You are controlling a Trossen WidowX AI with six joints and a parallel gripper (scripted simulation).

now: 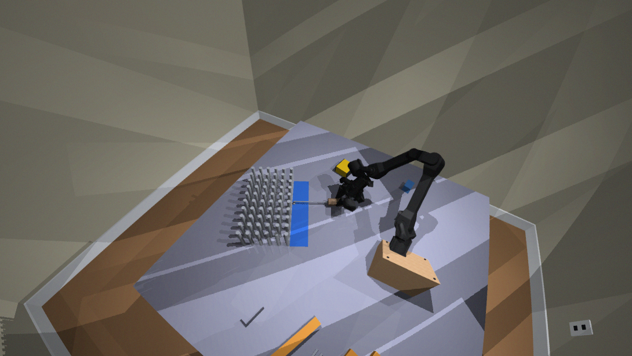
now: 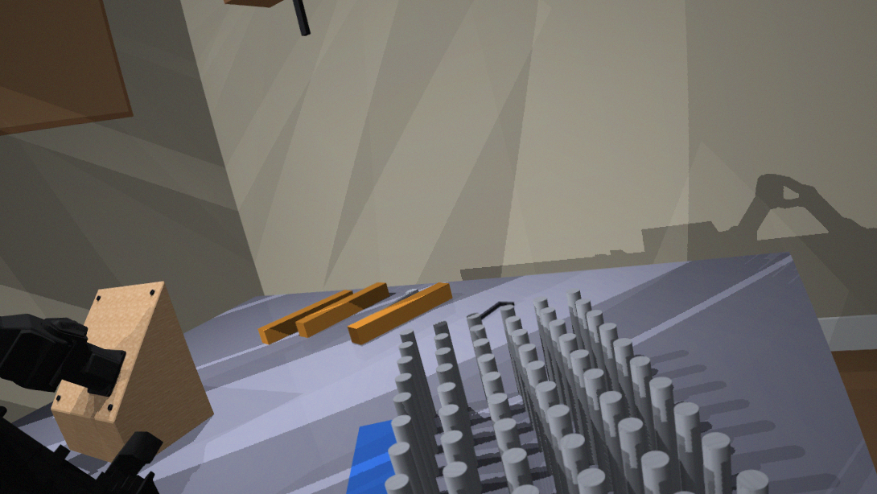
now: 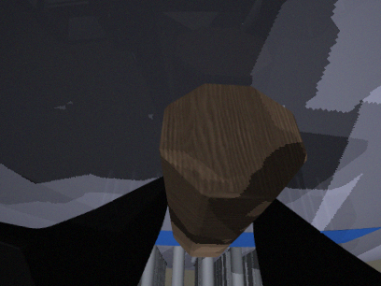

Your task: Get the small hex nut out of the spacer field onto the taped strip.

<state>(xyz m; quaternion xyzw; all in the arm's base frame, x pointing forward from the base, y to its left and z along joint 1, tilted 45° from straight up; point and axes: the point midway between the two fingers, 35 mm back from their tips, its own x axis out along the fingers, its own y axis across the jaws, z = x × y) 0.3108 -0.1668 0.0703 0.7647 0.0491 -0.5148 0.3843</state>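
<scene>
Currently, left to right: the spacers (image 1: 264, 207) are being probed by a thin rod (image 1: 309, 203) crossing the strip (image 1: 300, 221), its handle (image 1: 332, 201) being clamped in the gripper (image 1: 342, 201). The nut is not being seen; it is probably hidden in the field. A sideways drift is being risked, likely tipping a spacer.
</scene>
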